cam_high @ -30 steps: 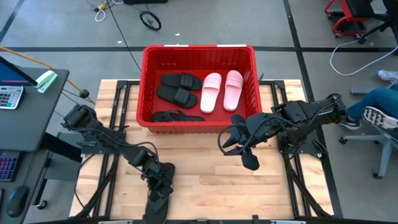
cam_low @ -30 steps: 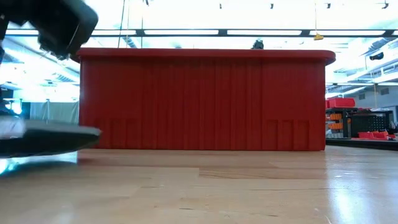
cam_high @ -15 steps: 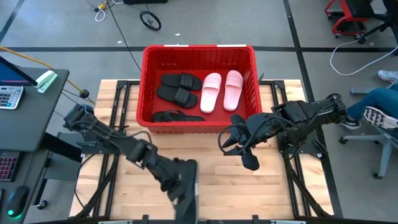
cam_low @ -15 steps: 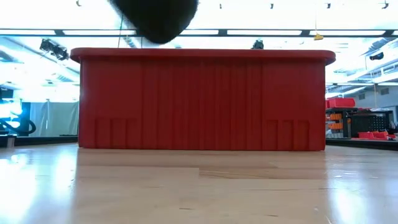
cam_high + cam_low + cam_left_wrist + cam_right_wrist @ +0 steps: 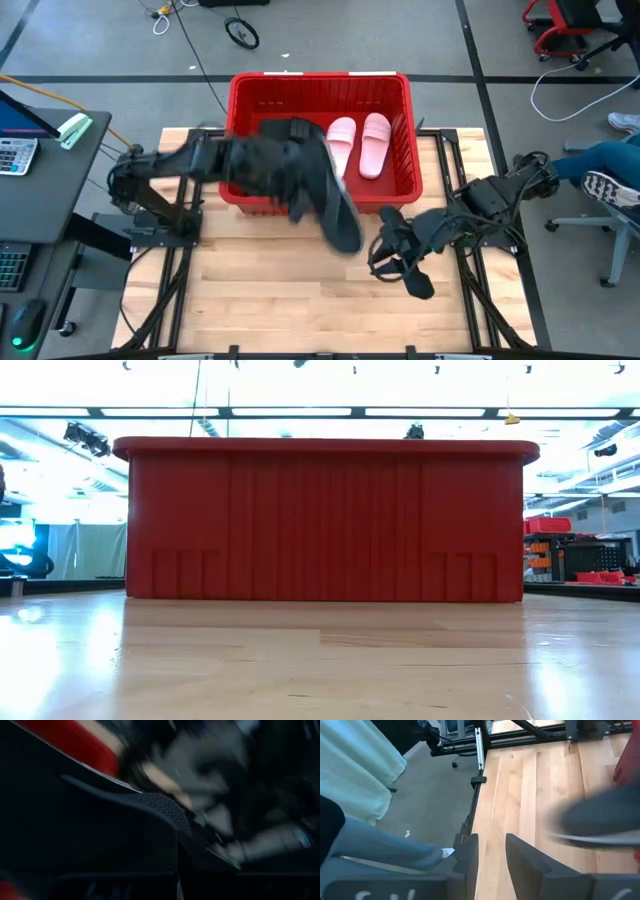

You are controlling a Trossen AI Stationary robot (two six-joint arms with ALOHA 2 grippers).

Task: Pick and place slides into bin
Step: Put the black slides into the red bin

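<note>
The red bin stands at the table's far middle and fills the low view. Two pink slides lie in it; a black slide shows partly behind my left arm. My left gripper, blurred, is above the bin's near wall, shut on a black flip-flop that reaches out over the table. It covers the left and lower part of the left wrist view. My right gripper is open and empty over the table, right of the flip-flop, which shows blurred in the right wrist view. My left gripper holds the black flip-flop at its far end; blur and the gripper hide the exact place and kind of hold. The flip-flop is lifted clear of the table. It slants down toward the near right, its free end over the wood.
Bare wooden table lies in front of the bin. A desk with a calculator stands at the left. A person's legs and shoe show at the right, beyond the table.
My left gripper has risen from the table's near edge and swung fast toward the right and then the far side, up to the bin's near wall. It carried the black flip-flop, now lifted clear of the table. My right gripper has drawn back toward the near right.
</note>
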